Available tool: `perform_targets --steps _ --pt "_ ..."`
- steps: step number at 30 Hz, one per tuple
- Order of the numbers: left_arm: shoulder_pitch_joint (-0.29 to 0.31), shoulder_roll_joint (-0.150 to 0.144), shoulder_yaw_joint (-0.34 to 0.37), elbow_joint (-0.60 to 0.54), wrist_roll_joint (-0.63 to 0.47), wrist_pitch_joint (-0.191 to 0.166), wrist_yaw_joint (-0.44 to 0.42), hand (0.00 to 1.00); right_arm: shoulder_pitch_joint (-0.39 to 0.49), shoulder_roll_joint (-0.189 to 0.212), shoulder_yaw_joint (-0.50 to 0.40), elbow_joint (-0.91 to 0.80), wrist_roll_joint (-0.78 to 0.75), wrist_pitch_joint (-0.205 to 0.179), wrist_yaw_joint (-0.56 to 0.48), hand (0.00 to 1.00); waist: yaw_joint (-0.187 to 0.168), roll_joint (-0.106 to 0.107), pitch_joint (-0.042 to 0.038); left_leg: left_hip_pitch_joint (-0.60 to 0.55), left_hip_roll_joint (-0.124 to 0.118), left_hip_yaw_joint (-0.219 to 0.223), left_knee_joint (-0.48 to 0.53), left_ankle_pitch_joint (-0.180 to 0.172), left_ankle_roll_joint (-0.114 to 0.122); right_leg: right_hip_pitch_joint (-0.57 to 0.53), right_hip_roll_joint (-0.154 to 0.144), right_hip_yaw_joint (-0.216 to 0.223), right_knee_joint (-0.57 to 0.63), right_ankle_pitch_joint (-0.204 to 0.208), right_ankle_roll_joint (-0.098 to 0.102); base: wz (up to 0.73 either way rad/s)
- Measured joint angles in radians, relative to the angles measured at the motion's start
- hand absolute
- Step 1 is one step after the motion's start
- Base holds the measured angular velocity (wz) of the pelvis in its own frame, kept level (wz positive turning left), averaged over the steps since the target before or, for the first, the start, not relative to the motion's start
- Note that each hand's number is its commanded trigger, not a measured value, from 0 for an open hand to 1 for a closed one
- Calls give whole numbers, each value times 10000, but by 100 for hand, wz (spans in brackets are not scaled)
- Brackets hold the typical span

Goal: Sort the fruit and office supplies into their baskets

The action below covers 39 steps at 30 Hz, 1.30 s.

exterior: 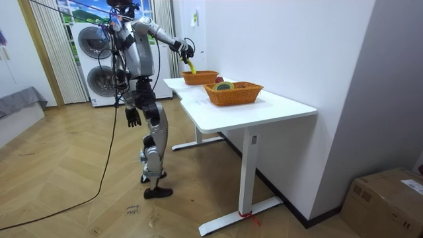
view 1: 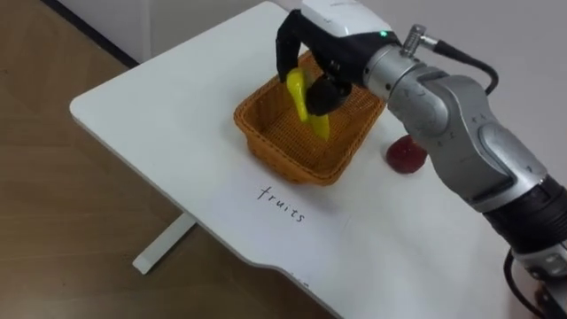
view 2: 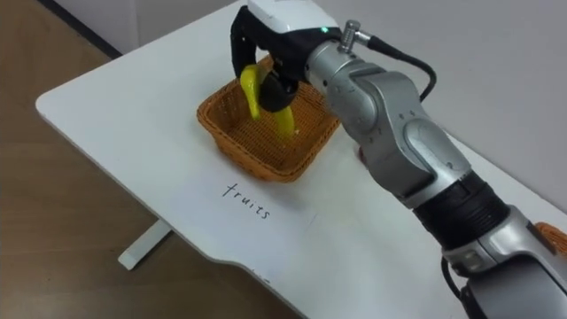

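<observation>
Our right hand (view 1: 341, 37) has its fingers (view 1: 285, 51) clamped on the banana (view 1: 301, 102), just over the fruit basket (view 1: 270, 146) (left hand (exterior: 133, 117) hangs idle). If we let go near the rim, it could tip onto the desk (view 1: 168, 115).

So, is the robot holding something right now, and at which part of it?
Yes. The right hand grips a yellow banana by its middle; the rest hangs over the fruit basket. The left hand hangs by its side.
</observation>
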<state>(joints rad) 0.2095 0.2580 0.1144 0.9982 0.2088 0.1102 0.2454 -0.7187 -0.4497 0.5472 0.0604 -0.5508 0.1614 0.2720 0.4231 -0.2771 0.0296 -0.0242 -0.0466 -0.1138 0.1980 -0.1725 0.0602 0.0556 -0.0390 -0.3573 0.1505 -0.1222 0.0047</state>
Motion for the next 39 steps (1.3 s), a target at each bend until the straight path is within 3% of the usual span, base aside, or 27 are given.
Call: perform_targets --steps 15,16,17,20,21,22,23,39 --pt "36 1 97 -159 10 74 6 0 3 -60 3 49 -13 37 -131 100 -33 0 -1 10 0 1 10 -1 0 2 11 59 -10 0 0 0" --pt "37 1 97 -196 10 115 6 0 3 -60 7 49 -13 38 -131 95 -32 0 -1 10 0 1 11 -1 0 2 11 58 -10 0 0 0" --pt "36 2 97 -203 10 127 6 0 3 -60 12 49 -13 41 -131 70 -33 0 -2 11 0 1 11 -1 0 2 11 59 -10 0 0 0" --pt "39 1 102 -221 11 144 6 0 4 -61 57 49 -15 56 -132 46 -42 0 -3 13 0 1 13 -1 0 2 11 57 -10 0 0 0" --pt "47 1 106 -248 11 147 6 0 4 -66 73 49 -15 54 -132 34 -44 0 -3 9 -1 1 14 -1 0 3 12 48 -10 0 0 0" --pt "58 1 112 -283 11 148 6 0 4 -68 80 49 -15 54 -132 11 -41 0 -4 7 -1 0 15 -1 0 5 12 44 -10 0 0 0" --pt "57 1 115 -288 11 148 7 0 4 -68 81 48 -15 52 -132 2 -42 1 -5 7 -1 0 16 -1 0 5 11 43 -10 0 0 0" --pt "148 2 216 -365 15 163 39 0 4 -138 80 56 -44 28 -132 0 -120 70 -19 49 -5 74 65 -1 0 85 2 106 -12 0 0 0"
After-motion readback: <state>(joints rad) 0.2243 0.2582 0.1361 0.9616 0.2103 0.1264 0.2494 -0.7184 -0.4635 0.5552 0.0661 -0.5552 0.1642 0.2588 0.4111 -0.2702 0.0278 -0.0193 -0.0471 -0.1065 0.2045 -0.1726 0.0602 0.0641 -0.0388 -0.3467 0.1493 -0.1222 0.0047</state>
